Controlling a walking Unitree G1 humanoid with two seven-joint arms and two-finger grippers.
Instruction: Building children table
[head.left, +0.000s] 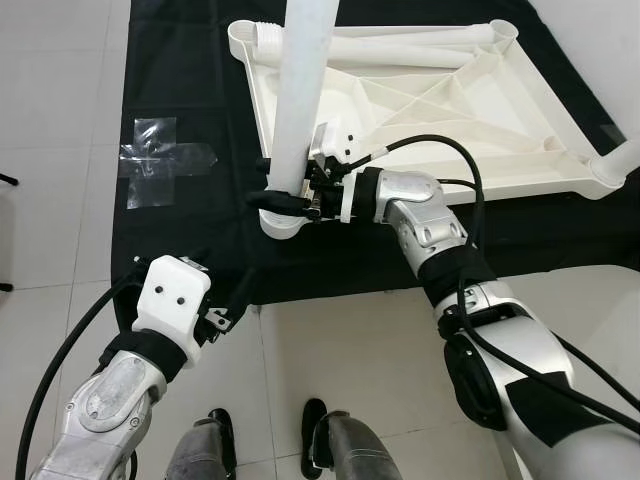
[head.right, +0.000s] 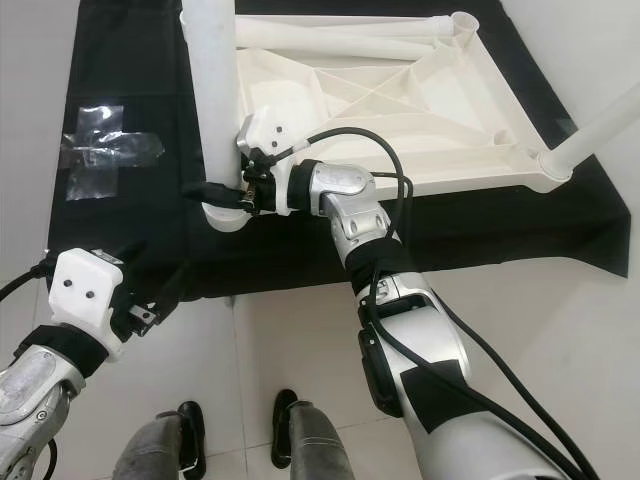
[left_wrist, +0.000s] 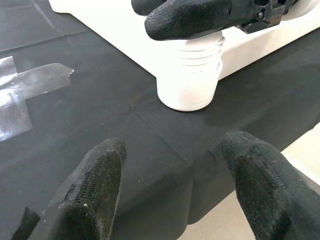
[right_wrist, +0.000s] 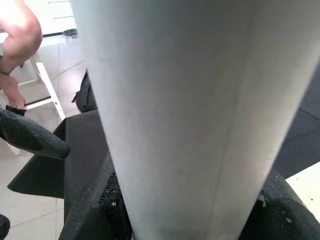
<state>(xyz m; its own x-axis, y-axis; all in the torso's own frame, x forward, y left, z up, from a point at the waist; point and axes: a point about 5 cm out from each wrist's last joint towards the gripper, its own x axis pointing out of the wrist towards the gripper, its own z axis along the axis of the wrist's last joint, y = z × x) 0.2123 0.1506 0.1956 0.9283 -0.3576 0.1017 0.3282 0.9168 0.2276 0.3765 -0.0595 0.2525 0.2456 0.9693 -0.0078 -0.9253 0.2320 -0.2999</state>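
Left eye view shows my right gripper (head.left: 290, 203) clamped low on the white table leg (head.left: 300, 100), upright in the near corner socket of the upturned tabletop (head.left: 450, 110); it's stiff, light, slick plastic, so I'd grip near the thread, while my left gripper (left_wrist: 175, 195) hangs wide apart at seven o'clock.

Black cloth (head.left: 190, 110) spread over a table on white tiled floor (head.left: 55, 120). Cross of clear tape (head.left: 160, 160) stuck on cloth near its edge. In the right wrist view, a person's bare leg (right_wrist: 17, 30) beside a white stand (right_wrist: 45, 85), dark bag (right_wrist: 87, 97) on the floor.
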